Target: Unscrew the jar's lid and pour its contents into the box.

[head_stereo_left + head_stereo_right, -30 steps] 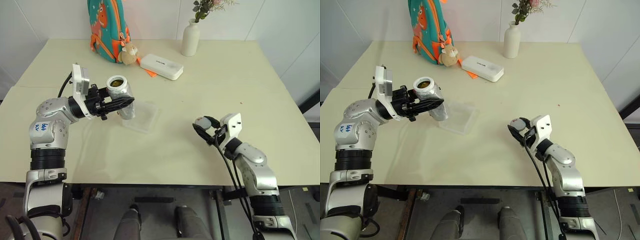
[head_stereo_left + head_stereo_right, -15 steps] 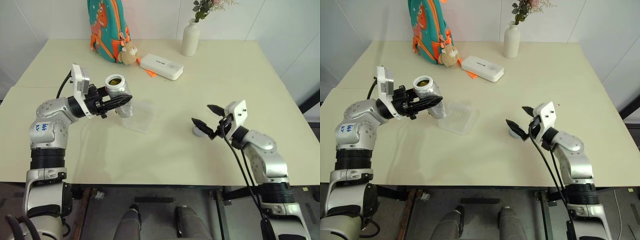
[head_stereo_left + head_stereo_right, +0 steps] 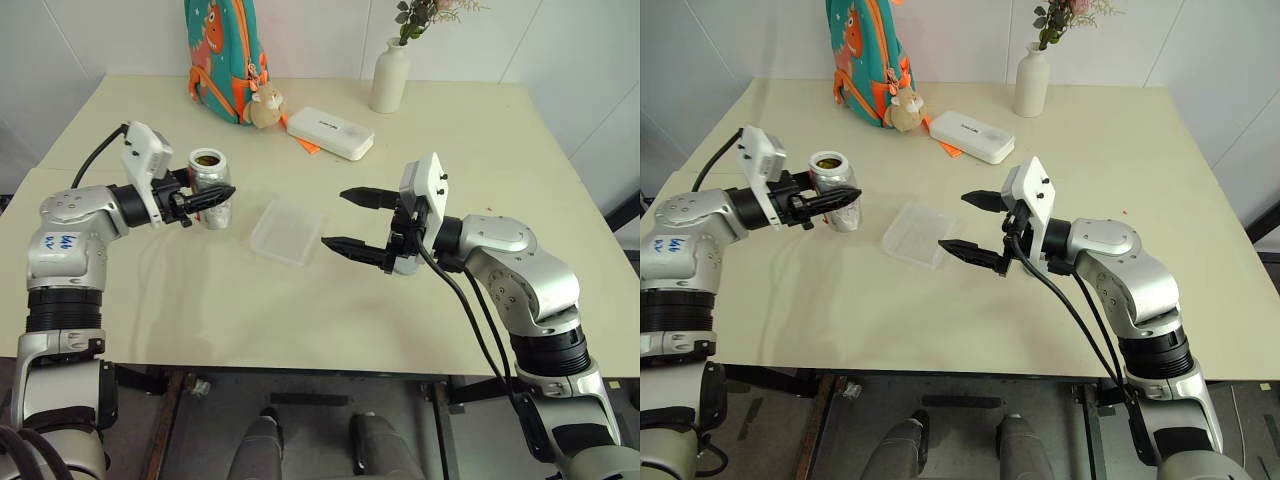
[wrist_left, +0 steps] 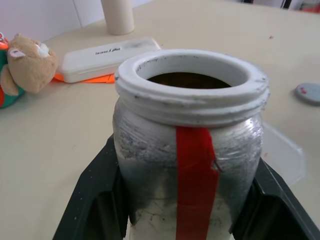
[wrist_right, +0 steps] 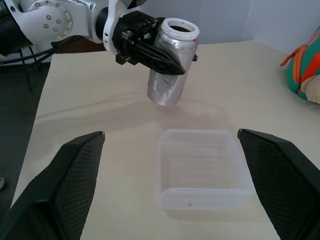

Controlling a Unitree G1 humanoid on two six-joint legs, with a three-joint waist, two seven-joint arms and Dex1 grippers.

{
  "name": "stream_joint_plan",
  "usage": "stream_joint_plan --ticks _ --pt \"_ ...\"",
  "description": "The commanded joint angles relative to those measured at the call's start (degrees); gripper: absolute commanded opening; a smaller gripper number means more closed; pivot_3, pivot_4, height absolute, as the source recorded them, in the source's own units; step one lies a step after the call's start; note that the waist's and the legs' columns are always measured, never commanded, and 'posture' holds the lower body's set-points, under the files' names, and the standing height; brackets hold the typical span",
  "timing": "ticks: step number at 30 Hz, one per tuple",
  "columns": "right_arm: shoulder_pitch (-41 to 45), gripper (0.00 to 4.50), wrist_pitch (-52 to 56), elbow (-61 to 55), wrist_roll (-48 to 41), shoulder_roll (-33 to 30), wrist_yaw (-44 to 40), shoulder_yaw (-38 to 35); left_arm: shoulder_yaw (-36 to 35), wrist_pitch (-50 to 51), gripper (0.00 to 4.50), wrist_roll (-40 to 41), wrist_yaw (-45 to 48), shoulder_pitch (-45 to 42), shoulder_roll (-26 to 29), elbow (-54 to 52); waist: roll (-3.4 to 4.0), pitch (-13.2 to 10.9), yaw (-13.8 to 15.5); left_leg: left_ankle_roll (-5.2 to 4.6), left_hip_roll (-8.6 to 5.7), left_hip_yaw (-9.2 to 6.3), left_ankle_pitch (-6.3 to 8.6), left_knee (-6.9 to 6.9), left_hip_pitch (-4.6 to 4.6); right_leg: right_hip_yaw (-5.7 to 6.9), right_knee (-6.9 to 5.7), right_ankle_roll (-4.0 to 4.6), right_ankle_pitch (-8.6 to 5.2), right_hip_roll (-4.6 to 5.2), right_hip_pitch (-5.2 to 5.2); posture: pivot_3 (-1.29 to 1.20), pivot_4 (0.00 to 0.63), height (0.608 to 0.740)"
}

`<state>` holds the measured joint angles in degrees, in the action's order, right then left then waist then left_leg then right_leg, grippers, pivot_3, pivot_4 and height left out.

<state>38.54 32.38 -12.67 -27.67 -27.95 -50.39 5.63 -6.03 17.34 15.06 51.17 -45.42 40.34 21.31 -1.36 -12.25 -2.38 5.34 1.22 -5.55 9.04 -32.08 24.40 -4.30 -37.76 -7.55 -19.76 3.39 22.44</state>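
The jar (image 4: 190, 150), silver with a red strip down its side, stands upright and lidless above the table, with my left gripper (image 3: 218, 195) shut on its body. Dark olive-brown contents (image 3: 207, 157) show through its open mouth. The clear shallow box (image 3: 288, 230) lies on the table just right of the jar. The grey lid (image 4: 308, 93) lies flat on the table right of the box. My right gripper (image 3: 333, 217) hovers right of the box, pointing left, open wide and holding nothing. The right wrist view shows the jar (image 5: 170, 65) above the far side of the box (image 5: 200, 165).
A colourful backpack (image 3: 222, 50) and a small plush toy (image 3: 265, 105) stand at the back of the table. A flat white case (image 3: 330, 133) lies beside them. A white vase (image 3: 390, 75) with flowers stands at the back right.
My right gripper opened and left the lid on the table, then rose and swung left toward the box. My left gripper carried the jar a little to the left.
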Motion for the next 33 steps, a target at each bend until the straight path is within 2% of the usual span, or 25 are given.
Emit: stream_joint_plan --ticks 1,7,11,13,15,16,17,21,24,29,33 --pt "-1.1 4.48 -2.2 -0.2 0.9 -0.2 -0.1 -0.4 2.6 -7.0 2.01 -6.3 -4.9 1.1 -0.4 -2.1 0.0 0.0 0.1 0.0 0.0 0.0 0.0 0.0 0.0 0.0 0.01 0.0 0.0 0.0 0.0 0.0 0.15 0.74" --pt "-3.4 4.48 -3.6 0.2 2.0 -0.1 0.5 -1.0 3.8 -15.1 2.01 -12.2 -12.4 1.9 -2.1 -3.4 0.0 0.0 0.1 0.0 0.0 0.01 0.0 0.01 0.02 -0.02 0.0 0.0 0.0 0.0 0.04 0.0 0.15 0.74" --pt "-4.5 4.48 -4.1 0.4 2.2 0.4 1.7 -1.7 9.8 -32.9 2.01 -27.1 -21.5 2.4 1.2 -2.7 0.0 0.0 0.1 0.0 0.0 0.01 0.0 0.0 0.01 -0.02 -0.01 0.0 0.0 -0.01 0.04 0.0 0.15 0.74" --pt "-4.9 4.48 -4.2 0.4 2.2 0.6 2.2 -1.8 9.7 -34.8 2.01 -30.3 -27.4 1.6 0.2 -2.1 0.0 0.0 0.4 0.0 0.0 0.02 0.0 0.0 0.01 -0.03 0.0 0.0 0.0 0.0 0.03 0.0 0.15 0.74" --pt "-5.4 4.48 -4.3 0.1 2.1 0.7 2.5 -1.9 13.2 -43.6 2.01 -40.6 -34.8 0.9 3.0 -1.8 -0.01 0.0 0.7 0.0 0.0 0.03 0.0 -0.01 0.01 -0.03 0.0 -0.01 0.01 0.01 0.03 0.0 0.15 0.74" --pt "-5.6 4.48 -4.3 0.1 2.0 0.9 2.7 -2.0 16.0 -47.5 2.01 -49.7 -42.1 0.0 5.4 -2.4 0.0 0.0 0.7 0.0 0.0 0.02 0.0 -0.02 0.01 -0.03 0.0 -0.02 0.01 0.01 0.03 0.0 0.15 0.74" --pt "-5.7 4.48 -4.2 -0.1 1.9 1.0 3.0 -2.1 17.8 -49.9 2.01 -55.1 -46.4 -0.9 6.8 -2.1 -0.01 0.0 0.7 -0.01 -0.01 0.04 0.0 -0.01 0.01 -0.05 0.0 -0.03 0.01 0.01 0.03 0.0 0.15 0.74" --pt "-6.0 4.48 -4.2 -0.4 1.6 1.5 3.7 -2.2 25.8 -50.1 2.01 -75.9 -65.7 -5.6 10.2 0.4 -0.01 0.0 0.8 -0.01 -0.03 0.07 0.01 -0.02 0.01 -0.08 0.02 -0.08 0.04 0.02 0.03 0.0 0.15 0.74" --pt "-6.1 4.48 -4.1 -0.7 1.4 2.1 4.2 -2.5 32.1 -46.8 2.01 -87.5 -76.0 -10.1 9.4 3.2 -0.01 0.0 0.8 -0.02 -0.06 0.07 0.01 -0.03 0.01 -0.08 0.0 -0.12 0.05 0.02 0.02 0.0 0.15 0.74" --pt "-6.6 4.48 -3.9 -1.7 1.0 3.1 5.2 -2.9 39.9 -43.4 2.01 -97.1 -85.1 -16.3 6.8 10.3 -0.01 0.0 0.6 -0.02 -0.07 0.07 0.0 -0.01 0.03 -0.08 0.0 -0.15 0.04 0.02 0.04 0.0 0.15 0.74" --pt "-7.3 4.48 -3.9 -2.6 0.1 4.2 6.3 -3.6 44.0 -42.4 2.01 -100.2 -85.1 -20.5 4.9 15.9 -0.01 0.0 0.6 -0.02 -0.07 0.07 0.01 0.04 0.07 -0.07 -0.01 -0.19 0.0 0.02 0.11 0.0 0.15 0.74"
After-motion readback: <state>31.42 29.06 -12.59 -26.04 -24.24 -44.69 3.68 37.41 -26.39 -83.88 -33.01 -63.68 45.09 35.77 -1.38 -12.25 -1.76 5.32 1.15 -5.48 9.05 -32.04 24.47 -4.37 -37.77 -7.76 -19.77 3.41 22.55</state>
